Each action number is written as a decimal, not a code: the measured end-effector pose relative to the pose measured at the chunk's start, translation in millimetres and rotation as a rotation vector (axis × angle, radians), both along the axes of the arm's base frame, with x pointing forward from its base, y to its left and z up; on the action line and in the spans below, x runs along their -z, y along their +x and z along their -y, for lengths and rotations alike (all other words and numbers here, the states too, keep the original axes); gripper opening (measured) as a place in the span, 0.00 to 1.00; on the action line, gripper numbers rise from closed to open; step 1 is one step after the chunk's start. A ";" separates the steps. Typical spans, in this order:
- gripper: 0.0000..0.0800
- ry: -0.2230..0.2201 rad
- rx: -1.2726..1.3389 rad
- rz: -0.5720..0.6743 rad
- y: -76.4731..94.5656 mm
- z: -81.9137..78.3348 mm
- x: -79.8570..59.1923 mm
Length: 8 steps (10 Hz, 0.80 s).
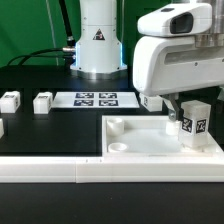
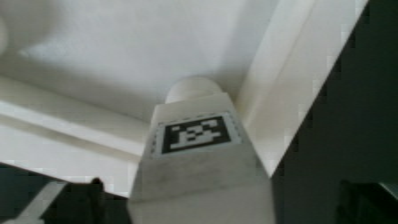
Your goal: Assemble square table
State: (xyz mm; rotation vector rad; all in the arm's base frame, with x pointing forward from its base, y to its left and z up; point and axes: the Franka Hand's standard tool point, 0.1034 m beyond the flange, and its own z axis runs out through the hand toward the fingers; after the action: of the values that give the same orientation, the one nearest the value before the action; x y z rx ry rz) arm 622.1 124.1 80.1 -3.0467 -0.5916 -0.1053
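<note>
White plastic fills the front of the scene. The long white border wall (image 1: 60,172) runs closest to me. Just behind it the large white square slab with a raised rim (image 1: 150,150), the top of the table, lies flat on the black table surface (image 1: 50,135). Two round corner sockets show empty at the slab's end on the exterior view's left.

Toward the slab's end on the exterior view's right, a small white block leg with a black-and-white tag (image 1: 194,120) stands upright on the slab, its long axis vertical. The two-finger claw (image 1: 182,104) hangs directly over it, jaws open, gripping nothing. In the wrist view a dark gap separates one finger (image 2: 57,203) from the leg's side. So the leg lies straight below the claw, between the jaws.

Whether its foot sits fully in a socket I cannot tell, because the base is hidden.

Further back lie the marker board (image 1: 97,99) and a loose white leg block (image 1: 43,102). A second loose block (image 1: 10,100) lies near the edge.
</note>
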 end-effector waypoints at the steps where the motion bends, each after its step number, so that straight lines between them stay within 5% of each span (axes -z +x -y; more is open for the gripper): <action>1: 0.70 -0.006 -0.092 0.005 0.2 1.0 0.0; 2: 0.53 -0.005 -0.095 0.004 0.2 0.8 0.1; 3: 0.53 -0.005 -0.094 0.004 0.1 0.8 0.1; 4: 0.36 -0.006 -0.092 0.005 0.6 2.5 0.1; 8: 0.36 0.012 -0.018 -0.007 0.2 7.5 0.9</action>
State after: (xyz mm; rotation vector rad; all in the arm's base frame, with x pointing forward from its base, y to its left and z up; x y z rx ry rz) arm 622.4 116.6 79.2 -3.0283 -0.6157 -0.0972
